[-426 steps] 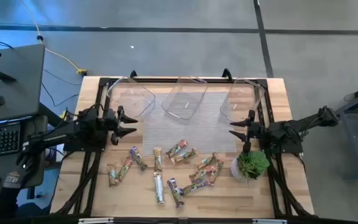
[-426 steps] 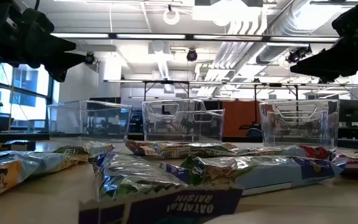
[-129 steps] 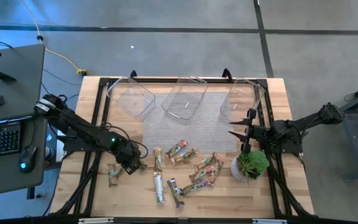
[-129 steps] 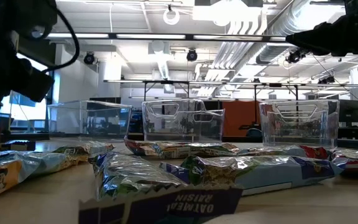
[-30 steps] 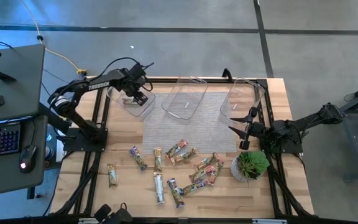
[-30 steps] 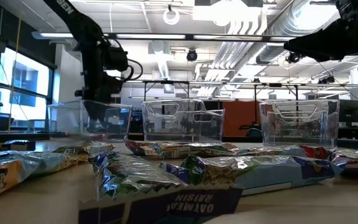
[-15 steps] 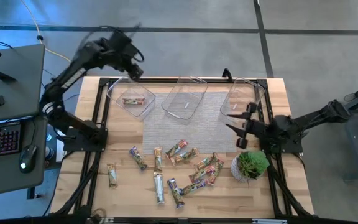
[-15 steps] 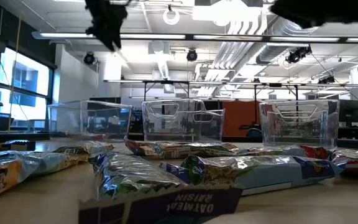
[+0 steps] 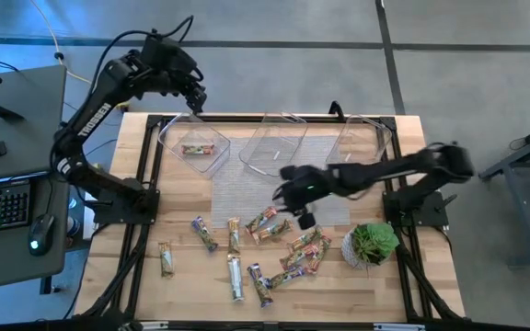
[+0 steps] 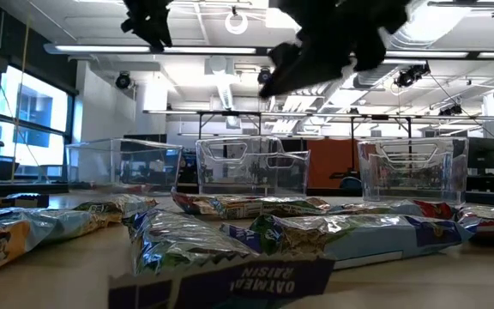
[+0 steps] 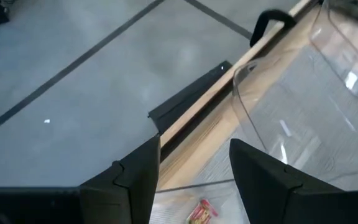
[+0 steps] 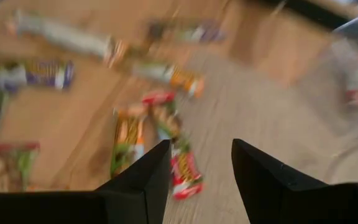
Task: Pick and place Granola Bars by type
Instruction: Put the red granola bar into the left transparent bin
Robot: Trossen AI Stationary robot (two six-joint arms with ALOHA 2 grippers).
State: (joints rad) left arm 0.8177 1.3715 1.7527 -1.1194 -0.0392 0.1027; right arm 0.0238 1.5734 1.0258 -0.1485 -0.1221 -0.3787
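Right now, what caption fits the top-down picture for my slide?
Open right gripper reaches over scattered shiny-wrapped granola bars; one bar lies in the left clear plastic bin.

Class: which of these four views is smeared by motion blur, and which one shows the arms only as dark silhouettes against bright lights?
Right wrist view: blur smears the granola bars beyond the right tool. Low view: both arms hang black against ceiling lights.

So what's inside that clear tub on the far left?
One granola bar lies in the left tub. The left claw hangs open and empty above its far edge. The tub is see-through, and nothing else shows inside.
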